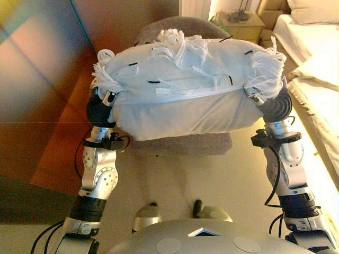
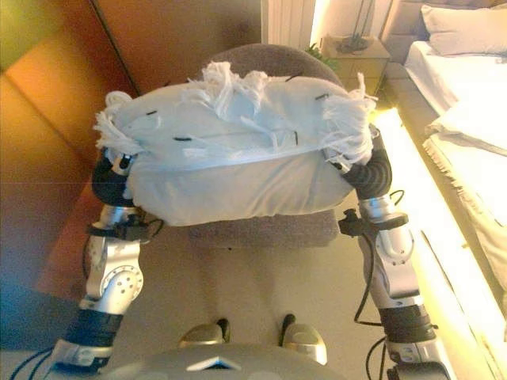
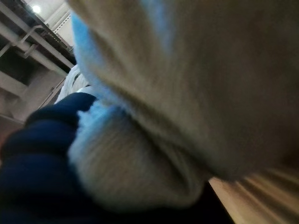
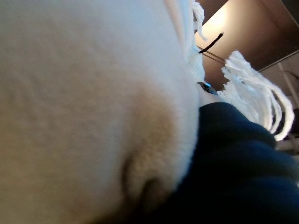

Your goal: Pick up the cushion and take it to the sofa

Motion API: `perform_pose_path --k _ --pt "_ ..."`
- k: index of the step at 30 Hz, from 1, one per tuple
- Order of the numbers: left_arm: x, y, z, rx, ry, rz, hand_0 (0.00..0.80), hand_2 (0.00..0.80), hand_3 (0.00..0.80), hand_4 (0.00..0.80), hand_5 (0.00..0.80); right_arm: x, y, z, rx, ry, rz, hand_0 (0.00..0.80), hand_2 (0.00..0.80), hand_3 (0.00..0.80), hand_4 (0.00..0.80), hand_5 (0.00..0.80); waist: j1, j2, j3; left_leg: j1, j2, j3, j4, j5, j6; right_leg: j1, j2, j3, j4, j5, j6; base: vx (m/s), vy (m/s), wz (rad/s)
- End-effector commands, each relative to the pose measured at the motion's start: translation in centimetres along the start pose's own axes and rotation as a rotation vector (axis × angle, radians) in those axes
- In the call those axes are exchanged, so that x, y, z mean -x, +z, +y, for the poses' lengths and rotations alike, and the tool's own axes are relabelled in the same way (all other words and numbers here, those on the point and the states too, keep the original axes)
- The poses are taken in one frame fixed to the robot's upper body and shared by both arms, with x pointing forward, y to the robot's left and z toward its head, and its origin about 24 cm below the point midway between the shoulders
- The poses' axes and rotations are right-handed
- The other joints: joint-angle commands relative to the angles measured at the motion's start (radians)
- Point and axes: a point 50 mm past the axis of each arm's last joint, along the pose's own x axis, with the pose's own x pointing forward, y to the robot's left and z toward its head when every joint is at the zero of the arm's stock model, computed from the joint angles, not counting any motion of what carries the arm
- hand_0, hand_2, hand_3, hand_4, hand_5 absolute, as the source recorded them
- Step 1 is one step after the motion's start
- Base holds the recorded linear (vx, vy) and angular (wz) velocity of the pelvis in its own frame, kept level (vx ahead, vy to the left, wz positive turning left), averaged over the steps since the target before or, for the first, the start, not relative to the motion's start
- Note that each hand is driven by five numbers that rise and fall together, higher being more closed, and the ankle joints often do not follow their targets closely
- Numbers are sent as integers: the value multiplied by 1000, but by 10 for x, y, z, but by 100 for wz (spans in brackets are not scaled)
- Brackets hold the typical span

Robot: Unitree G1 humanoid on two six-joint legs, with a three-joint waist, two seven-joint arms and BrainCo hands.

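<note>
I hold a white cushion (image 1: 185, 90) with white tassels and short black stitches between both hands, lifted at chest height. My left hand (image 1: 99, 111) presses against its left end and my right hand (image 1: 276, 106) against its right end; their silver fingers show beside the dark ribbed covers. The cushion hangs well clear of a grey upholstered chair (image 1: 185, 144). In the left wrist view the cushion (image 3: 187, 70) fills the picture past the dark cover (image 3: 37, 154). The right wrist view shows the same cushion (image 4: 84, 93) beside the cover (image 4: 233, 154).
A wooden wall (image 1: 42, 79) runs along the left. A bed with white bedding (image 1: 312, 47) stands on the right, and a small wooden nightstand (image 1: 241, 24) is behind the chair. Light floor (image 1: 175, 180) lies between me and the chair.
</note>
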Motion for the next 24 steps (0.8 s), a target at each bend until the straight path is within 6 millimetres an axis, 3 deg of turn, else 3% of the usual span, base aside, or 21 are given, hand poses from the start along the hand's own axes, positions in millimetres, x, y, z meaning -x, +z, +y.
perform_pose_path --k 1,5,7,9,13,14,16,18,19,21,22,24 --pt "-17 33 -22 -35 -153 -210 800 800 800 800 800 -27 43 29 -32 173 -319 800 800 800 800 800 15 -20 33 -114 -58 19 183 -79 37 136 12 10 -44 -67 24 166 53 4" --pt "-21 31 -21 -20 -116 -223 800 800 800 800 800 -35 43 33 -27 187 -313 800 800 800 800 800 43 35 41 -147 -18 6 -34 71 -4 198 57 41 -37 -135 23 372 101 -26" --pt "-21 29 -22 -17 -103 -220 800 800 800 800 800 -37 40 34 -34 191 -293 800 800 800 800 800 59 50 39 -151 3 -17 -122 149 -25 242 67 61 -33 -169 21 523 131 3" --pt "-16 26 -21 6 -83 -209 800 800 800 800 800 -35 36 38 -32 203 -257 800 800 800 800 800 86 74 34 -176 41 -70 -204 231 -48 290 79 101 -5 -220 17 698 180 19" --pt "-5 25 -14 -3 -47 -194 800 800 800 800 800 -27 31 39 -37 217 -227 800 800 800 800 800 118 100 32 -197 106 -116 -275 269 -71 328 76 152 98 -311 22 676 205 14" --pt "-2 25 -11 -5 -29 -183 800 800 800 800 800 -24 30 38 -55 214 -215 800 800 800 800 800 121 92 30 -200 112 -128 -281 268 -80 351 52 155 136 -357 31 813 290 4" --pt "1 25 -9 -11 -16 -176 800 800 800 800 800 -21 29 37 -70 215 -203 800 800 800 800 800 137 98 17 -226 138 -146 -281 272 -93 383 25 167 156 -381 53 770 321 -23" --pt "2 26 -9 -20 -24 -179 800 800 800 800 800 -20 29 37 -73 218 -206 800 800 800 800 800 139 82 12 -222 130 -131 -280 239 -91 407 -21 157 169 -391 78 547 262 -33" --pt "2 30 -11 -41 -35 -179 800 800 800 800 800 -18 28 38 -79 214 -210 800 800 800 800 800 147 73 -11 -220 122 -112 -254 233 -88 436 -77 132 182 -356 122 541 290 -51" --pt "0 33 -10 -95 -39 -164 800 800 800 800 800 -15 28 36 -102 200 -206 800 800 800 800 800 152 50 -42 -240 82 -91 -179 204 -57 463 -124 116 216 -248 171 542 316 -93" --pt "-3 34 -9 -109 -55 -156 800 800 800 800 800 -14 29 34 -110 190 -205 800 800 800 800 800 155 37 -62 -253 60 -76 -139 174 -28 463 -142 107 239 -184 186 453 249 -113" --pt "-7 36 -7 -108 -71 -150 800 800 800 800 800 -13 27 34 -115 172 -207 800 800 800 800 800 166 24 -87 -258 22 -77 -110 134 11 441 -167 113 318 -57 183 456 234 -71"
